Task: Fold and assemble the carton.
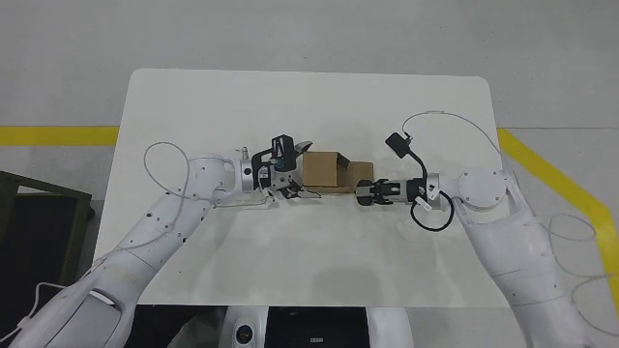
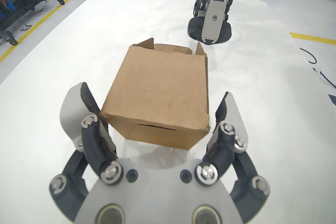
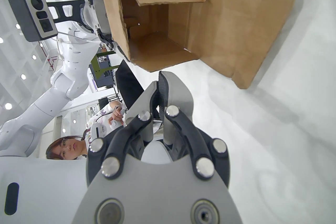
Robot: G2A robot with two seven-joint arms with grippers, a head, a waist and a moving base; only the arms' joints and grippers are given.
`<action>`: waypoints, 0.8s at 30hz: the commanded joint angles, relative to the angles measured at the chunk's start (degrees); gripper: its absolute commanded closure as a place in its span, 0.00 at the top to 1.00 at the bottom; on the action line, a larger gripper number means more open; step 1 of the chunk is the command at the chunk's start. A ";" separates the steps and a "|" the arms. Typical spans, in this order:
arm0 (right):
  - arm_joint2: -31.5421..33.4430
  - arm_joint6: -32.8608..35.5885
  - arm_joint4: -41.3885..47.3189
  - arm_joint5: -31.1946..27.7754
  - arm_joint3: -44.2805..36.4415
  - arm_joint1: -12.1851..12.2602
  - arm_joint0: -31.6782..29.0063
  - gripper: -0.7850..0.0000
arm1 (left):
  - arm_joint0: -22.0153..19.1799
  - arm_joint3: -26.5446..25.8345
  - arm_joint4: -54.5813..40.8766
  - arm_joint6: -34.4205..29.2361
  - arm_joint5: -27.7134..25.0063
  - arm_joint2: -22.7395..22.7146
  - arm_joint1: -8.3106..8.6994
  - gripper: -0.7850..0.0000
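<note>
Top view: carton [image 1: 327,171] lies on its side on the surface [image 1: 290,106]. At its closed end the left tool [image 2: 155,100] straddles it, spread apart. Just off its open mouth the right tool [image 3: 160,79] is pinched together. We judge the base done; next, the lid flap [image 3: 244,25] needs folding over the mouth.

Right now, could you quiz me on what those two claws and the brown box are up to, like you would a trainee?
1. True or false: the left claw is open, with one finger on either side of the closed end of the brown cardboard carton.
2. Pick one. The right claw is: A) shut, B) wide open, C) holding scissors.
3. Fill in: the carton's open end faces the ____ claw.
Key: 1 true; 2 A; 3 right.
</note>
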 commanded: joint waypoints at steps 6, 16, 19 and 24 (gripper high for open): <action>-2.48 -2.43 1.27 -3.14 4.35 -0.53 2.28 0.00 | 0.27 0.32 0.08 -0.52 -0.32 0.41 -0.38 1.00; -7.31 -5.75 3.54 -6.50 8.85 -1.90 6.25 0.00 | 0.90 -0.37 -0.46 -1.28 -0.42 0.06 -0.67 1.00; -8.74 -6.40 4.04 -7.45 10.52 -2.36 7.60 0.00 | 1.05 -0.50 -0.31 -1.47 -0.42 -0.18 -0.67 1.00; -10.41 -7.19 4.52 -9.00 12.75 -2.92 9.18 0.00 | 1.39 -0.61 -0.33 -1.83 -0.43 -0.57 -0.69 1.00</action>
